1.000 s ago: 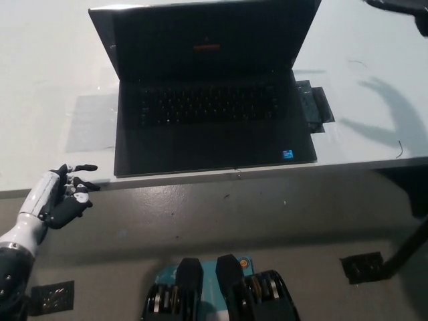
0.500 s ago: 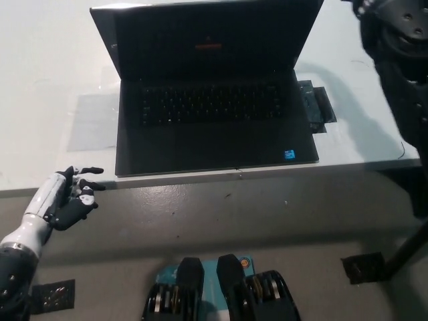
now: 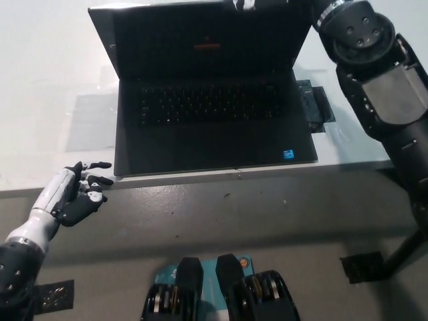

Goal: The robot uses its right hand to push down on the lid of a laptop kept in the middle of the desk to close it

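Now the right arm [image 3: 381,87] has reached the laptop [image 3: 210,100] lid.

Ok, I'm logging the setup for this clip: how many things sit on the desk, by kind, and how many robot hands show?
Laptop, open: 1
Small black item beside the laptop's right edge: 1
Clear sheet on the desk, left of the laptop: 1
Robot hands: 2, white left hand, black right hand at the lid's top edge
Total: 5
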